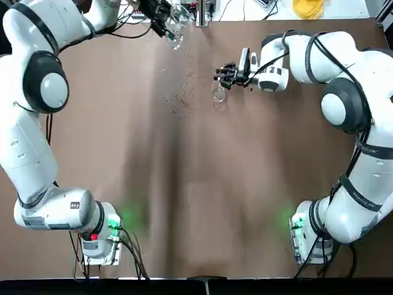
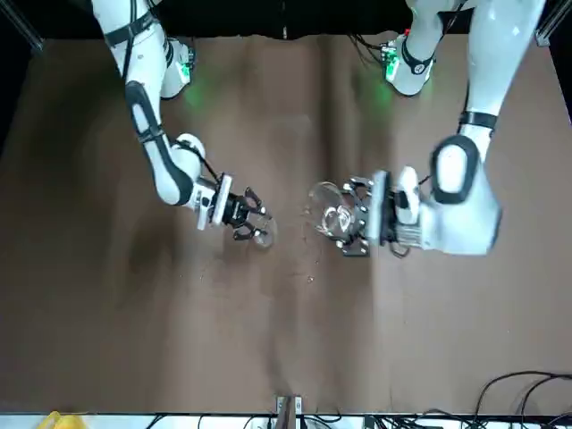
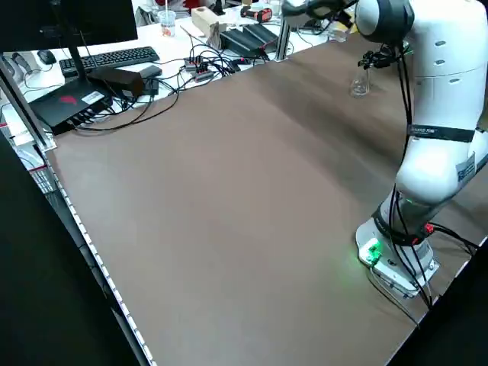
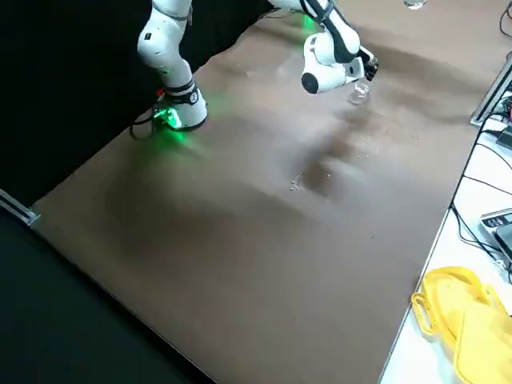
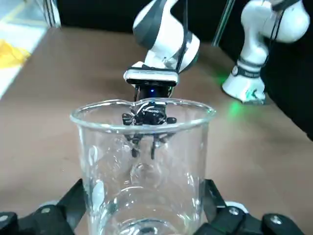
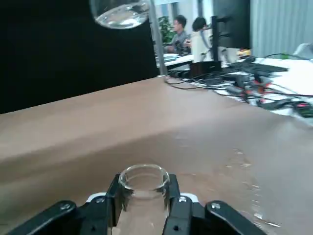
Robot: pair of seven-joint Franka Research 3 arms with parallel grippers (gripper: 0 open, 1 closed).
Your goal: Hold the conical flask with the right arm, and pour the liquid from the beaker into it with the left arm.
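Left tool clamps raised beaker upright.

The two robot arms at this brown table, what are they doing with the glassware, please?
The right hand is closed around the neck of the conical flask, which is held above the table. The left hand grips the beaker and holds it raised in the air, apart from the flask. No pouring is taking place at this moment. Small droplets lie on the table between the two hands.
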